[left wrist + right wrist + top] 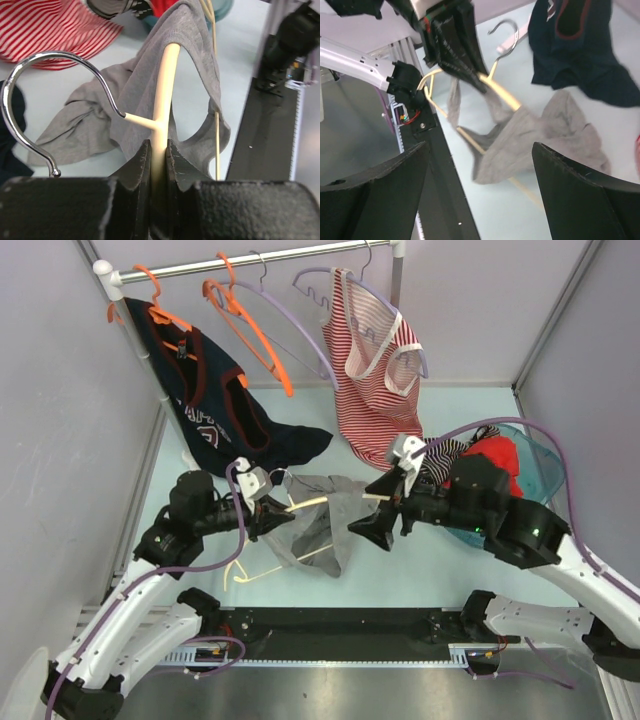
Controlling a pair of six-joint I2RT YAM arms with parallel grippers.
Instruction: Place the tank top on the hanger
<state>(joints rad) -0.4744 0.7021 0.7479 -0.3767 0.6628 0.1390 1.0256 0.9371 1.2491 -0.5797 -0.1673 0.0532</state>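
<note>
Top: see left fingers (268, 523) clamped on hanger (308, 502), tank top (322, 528) draped over one arm, far end poking out of fabric; pale-blue worktop (420, 570), grey walls (60, 390).
Left wrist: shows grip at cream neck, beside metal hook (30, 65).
Right wrist: shows right fingers (570, 190) wide apart, empty, bases cut off; bkgd blurry.

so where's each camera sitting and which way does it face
Top external: above and behind the bases, looking down on the table and rail; both arms show.
Left wrist: on the left arm, looking along the left gripper, shut on the hanger.
Right wrist: on the right arm, looking through the open right gripper at the left gripper.
Shared: both wrist views show the hanger and grey tank top.
</note>
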